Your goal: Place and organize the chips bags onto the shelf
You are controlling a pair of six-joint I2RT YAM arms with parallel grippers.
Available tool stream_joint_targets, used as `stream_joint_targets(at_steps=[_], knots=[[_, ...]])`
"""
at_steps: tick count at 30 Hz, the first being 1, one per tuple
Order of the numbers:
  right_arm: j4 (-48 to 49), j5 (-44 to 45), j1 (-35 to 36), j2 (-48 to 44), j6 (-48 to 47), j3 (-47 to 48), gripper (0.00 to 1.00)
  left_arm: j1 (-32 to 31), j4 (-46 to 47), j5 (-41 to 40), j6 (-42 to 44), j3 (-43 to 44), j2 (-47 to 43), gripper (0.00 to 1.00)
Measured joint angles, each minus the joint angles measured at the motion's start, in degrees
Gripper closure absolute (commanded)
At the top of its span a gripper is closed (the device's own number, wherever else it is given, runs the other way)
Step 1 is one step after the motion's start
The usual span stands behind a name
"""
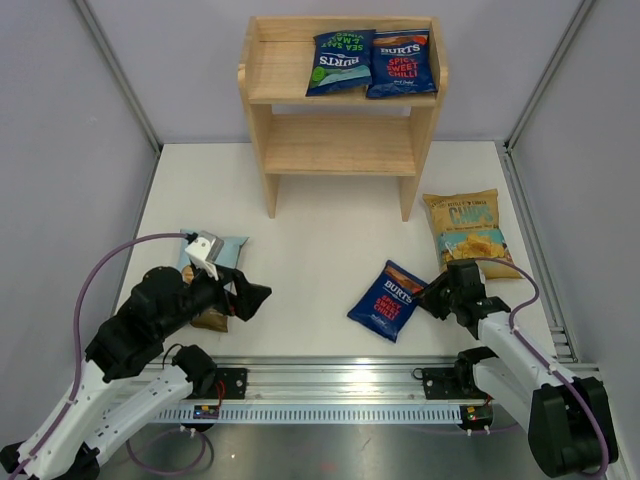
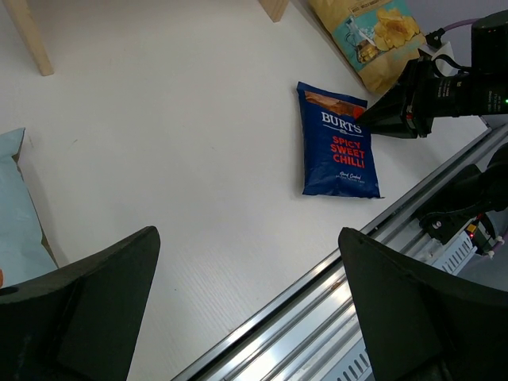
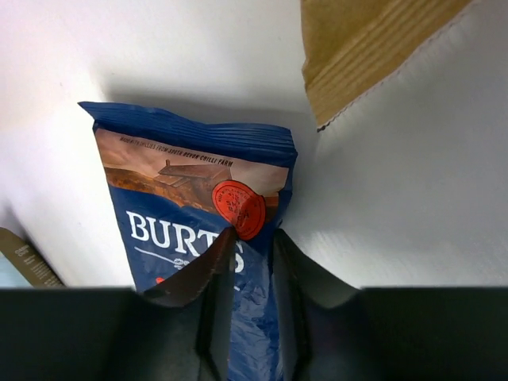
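Pinching the blue bag [image 3: 175, 226] by its edge front-right of the shelf [image 1: 330, 146], the right gripper [image 3: 252, 238] needs a firm, deep bite before lifting lest the film slip, while the left gripper [image 2: 248, 235], front-left of the shelf, stands spread wide.

Pale bag [image 1: 232, 248] half under left arm [image 1: 160, 312]
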Motion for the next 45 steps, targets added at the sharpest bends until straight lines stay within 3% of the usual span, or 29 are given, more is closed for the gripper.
stream_joint_targets(at_steps=[2, 5, 8, 16, 28, 37, 45], knots=[[0.0, -0.3, 0.0, -0.5, 0.0, 0.0, 0.83, 0.0, 0.2, 0.0, -0.2, 0.0, 0.1, 0.01], [0.6, -0.7, 0.0, -0.6, -0.2, 0.0, 0.86, 0.0, 0.6, 0.1, -0.7, 0.0, 0.3, 0.01], [1.3, -0.8, 0.0, -0.6, -0.2, 0.0, 1.0, 0.0, 1.8, 0.3, -1.7, -0.6, 0.7, 0.01], [2.7, -2.7, 0.0, -2.8, -0.1, -0.2, 1.0, 0.0, 4.9, 0.6, -5.4, -3.5, 1.4, 0.01], [3.5, -3.5, 0.0, -8.6, 2.9, 4.7, 1.0, 0.0, 21.0, 0.3, -17.9, -15.6, 5.3, 0.01], [11.2, -1.4, 0.4, -7.3, 10.1, 6.5, 1.0, 0.0, 36.1, 0.2, -34.1, -21.5, 8.9, 0.01], [21.8, 8.2, 10.3, -4.5, 18.5, 8.2, 1.0, 0.0, 48.6, -0.5, -50.3, -26.5, 14.9, 0.01]])
